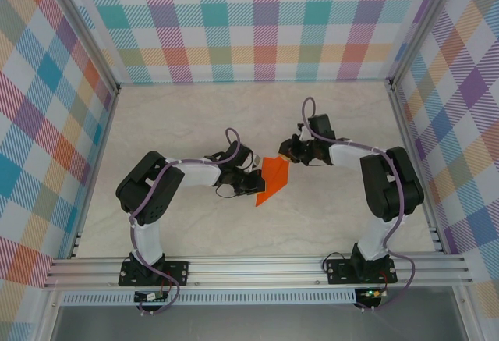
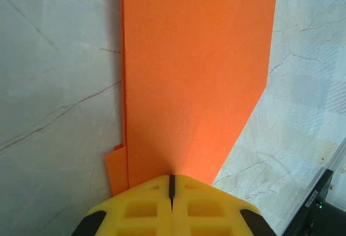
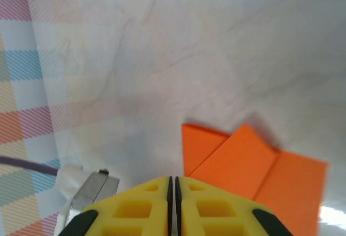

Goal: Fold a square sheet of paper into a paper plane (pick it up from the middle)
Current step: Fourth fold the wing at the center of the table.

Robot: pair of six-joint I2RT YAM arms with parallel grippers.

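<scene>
Folded paper (image 1: 273, 179): thin, light, slippery on table, tears easily. Left gripper (image 2: 172, 179) closed, tips against paper. Right gripper (image 3: 173, 181) closed, beside paper's edge. Best hold: middle crease.

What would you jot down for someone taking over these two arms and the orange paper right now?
Left gripper: shut, tips against one end of the orange paper.
Right gripper: shut, with nothing seen between its jaws; the paper lies just beside its tip.
Paper: on the marble table between the two arms, already folded into a layered, tapering shape with diagonal creases.
Done: the early folds.
Left: probably the last folds to a finished plane; exactly which ones cannot be told from here.
</scene>
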